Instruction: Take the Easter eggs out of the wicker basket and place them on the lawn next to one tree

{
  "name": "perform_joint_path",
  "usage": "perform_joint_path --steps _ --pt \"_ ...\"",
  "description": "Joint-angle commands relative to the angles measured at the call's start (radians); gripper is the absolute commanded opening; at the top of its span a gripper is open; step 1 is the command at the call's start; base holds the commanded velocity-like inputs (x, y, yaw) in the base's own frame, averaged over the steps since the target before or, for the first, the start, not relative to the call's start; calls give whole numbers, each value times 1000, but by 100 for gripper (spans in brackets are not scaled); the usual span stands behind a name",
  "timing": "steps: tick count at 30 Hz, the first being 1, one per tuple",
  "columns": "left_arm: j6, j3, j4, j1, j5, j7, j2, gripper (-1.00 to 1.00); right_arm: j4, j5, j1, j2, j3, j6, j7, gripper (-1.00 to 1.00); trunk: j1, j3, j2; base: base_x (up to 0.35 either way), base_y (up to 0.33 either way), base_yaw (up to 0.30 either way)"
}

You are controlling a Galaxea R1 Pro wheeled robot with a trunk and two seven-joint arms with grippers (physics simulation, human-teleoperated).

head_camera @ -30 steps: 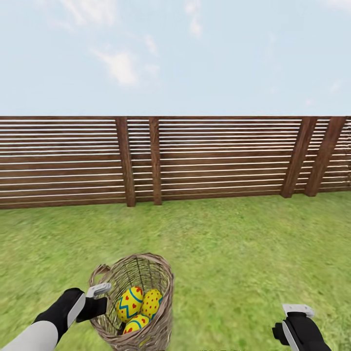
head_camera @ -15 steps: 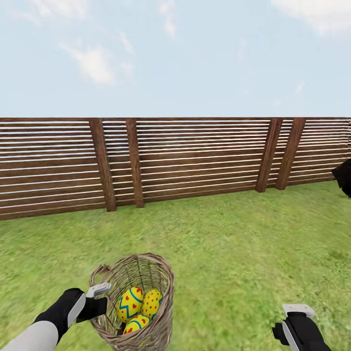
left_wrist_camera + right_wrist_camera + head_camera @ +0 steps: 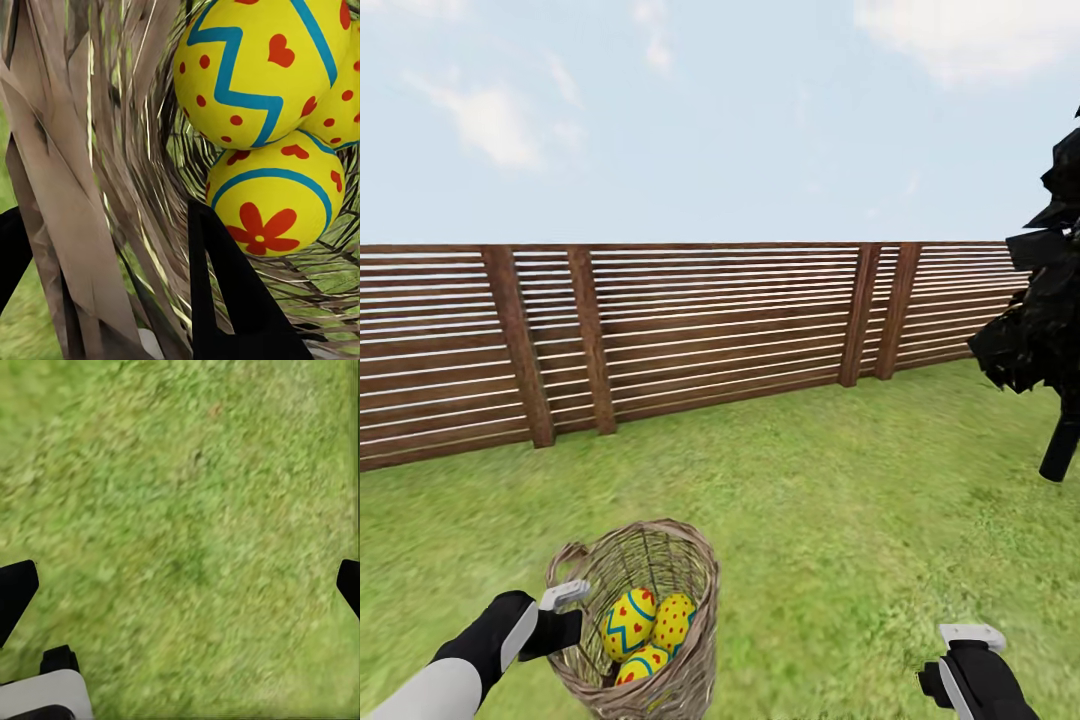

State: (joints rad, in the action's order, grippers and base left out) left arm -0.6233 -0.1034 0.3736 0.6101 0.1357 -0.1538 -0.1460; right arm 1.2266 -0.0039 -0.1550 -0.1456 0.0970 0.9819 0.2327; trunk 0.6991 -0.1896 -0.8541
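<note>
Wicker basket (image 3: pixel 660 640), lower left, gripped at its rim by left gripper (image 3: pixel 565 618); eggs (image 3: pixel 644 625) inside. Right gripper (image 3: pixel 970 650) open, empty. Transport step; next, find a tree.

I see the wicker basket (image 3: pixel 660 640) as rough open-weave cane. Inside it, the Easter eggs (image 3: pixel 628 622) look smooth, glossy, painted. Behind it, the fence (image 3: pixel 690 330) reads as matt slatted wood.

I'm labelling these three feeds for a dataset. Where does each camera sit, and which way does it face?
Head view: on the robot's head, facing forward and down over lawn and fence; both arms show.
Left wrist view: by the left gripper, facing the wicker basket; dark fingers show.
Right wrist view: by the right gripper, facing grass.
Head and left wrist share basket and Easter eggs.
</note>
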Motion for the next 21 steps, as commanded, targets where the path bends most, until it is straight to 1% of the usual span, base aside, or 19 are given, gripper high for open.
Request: perform_joint_path --steps 1,21 --pt "-8 -7 2 0 15 -1 0 -100 1 -1 -1 0 0 4 2 100 -4 2 6 0 0 -282" --pt "-7 -7 2 0 15 -1 0 -100 0 -2 -1 0 -1 4 2 100 -80 64 146 0 0 -282"
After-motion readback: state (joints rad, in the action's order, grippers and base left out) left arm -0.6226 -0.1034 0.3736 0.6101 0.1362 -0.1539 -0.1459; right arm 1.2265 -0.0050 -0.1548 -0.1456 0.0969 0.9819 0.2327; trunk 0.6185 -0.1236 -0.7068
